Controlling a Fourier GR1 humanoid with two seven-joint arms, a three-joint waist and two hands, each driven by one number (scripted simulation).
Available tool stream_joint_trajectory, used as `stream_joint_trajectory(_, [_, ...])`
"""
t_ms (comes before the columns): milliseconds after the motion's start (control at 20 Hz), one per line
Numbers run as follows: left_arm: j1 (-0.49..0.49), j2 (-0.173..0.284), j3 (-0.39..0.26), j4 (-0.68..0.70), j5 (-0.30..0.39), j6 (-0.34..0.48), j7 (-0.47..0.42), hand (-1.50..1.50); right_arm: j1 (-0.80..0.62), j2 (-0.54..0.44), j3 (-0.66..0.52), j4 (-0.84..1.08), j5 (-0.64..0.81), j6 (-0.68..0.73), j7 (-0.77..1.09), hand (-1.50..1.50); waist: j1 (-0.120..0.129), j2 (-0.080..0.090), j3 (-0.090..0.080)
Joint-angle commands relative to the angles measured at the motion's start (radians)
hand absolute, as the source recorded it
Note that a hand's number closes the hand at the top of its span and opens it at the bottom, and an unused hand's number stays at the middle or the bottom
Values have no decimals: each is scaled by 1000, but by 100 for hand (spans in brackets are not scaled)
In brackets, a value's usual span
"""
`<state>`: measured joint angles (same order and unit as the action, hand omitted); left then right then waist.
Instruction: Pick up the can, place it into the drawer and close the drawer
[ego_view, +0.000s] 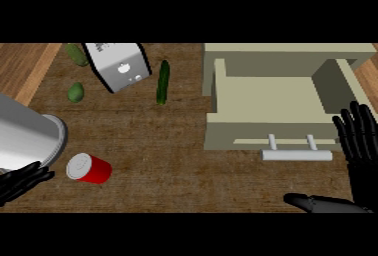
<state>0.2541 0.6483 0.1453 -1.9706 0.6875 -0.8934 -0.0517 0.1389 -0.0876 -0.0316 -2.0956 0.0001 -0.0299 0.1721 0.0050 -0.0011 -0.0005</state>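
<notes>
Red can (89, 169) stands upright on the wooden counter (184, 165), lower left, its pale lid end facing up. Left hand (22, 181) comes in at the lower-left corner w/ a large silver container (26, 137) above it; its black fingers (35, 175) point toward the can, tips just beside the lid end. Can't tell if they touch it. Fingers look roughly straight, nothing held.

Right hand (359, 150) sits at the right edge, fingers straight & spread, pointing up, thumb (317, 202) out to the left along the bottom. Holds nothing, resting near the drawer's front right corner.

Drawer (269, 112) is pulled open from the beige cabinet (288, 50), upper right; white handle (297, 154) on its front. Can is well apart from the drawer, across the counter.

Top left: a silver box-like appliance (118, 65), a long green cucumber (163, 82) beside it, plus two small green veg (75, 92).
</notes>
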Motion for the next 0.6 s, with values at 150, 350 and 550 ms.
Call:
stream_joint_trajectory(150, [-59,41,52,115,100,-51,79,-150,53,4,-34,59,-15,43,-85,-150,-8,1,1])
stream_joint_trajectory(350, [-98,33,71,202,101,-74,102,-150,162,25,1,5,-1,74,-142,-150,-11,1,1])
stream_joint_trajectory(550, [-76,-79,87,182,-20,-116,93,-150,156,-5,-77,-34,-60,99,-95,-150,-7,0,0])
